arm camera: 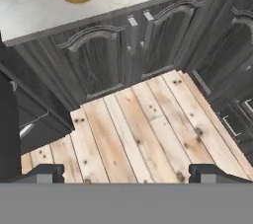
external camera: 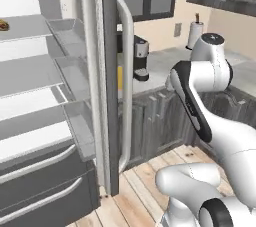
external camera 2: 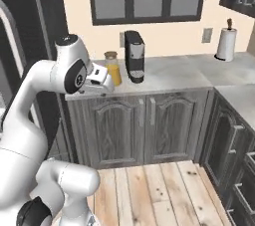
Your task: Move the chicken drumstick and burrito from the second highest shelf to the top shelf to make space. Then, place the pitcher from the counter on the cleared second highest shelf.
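Gripper (arm camera: 123, 171) nearest, jaws spread wide, nothing held, aimed down at wooden floor (arm camera: 138, 129) before dark cabinet doors (arm camera: 99, 65). Burrito (external camera: 4, 24) on fridge shelf (external camera: 25, 28), far left. Pitcher (external camera 2: 113, 69) upright on counter (external camera 2: 164, 73), just left of coffee machine (external camera 2: 134, 56).

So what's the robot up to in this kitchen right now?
The white arm is between steps, holding nothing: its pincer is open and points down at the wooden floor in front of the dark cabinets. The fridge door stands open, with a small piece of food on an upper shelf. The pitcher of orange liquid stands on the counter beside the coffee machine, so moving it is not yet done.
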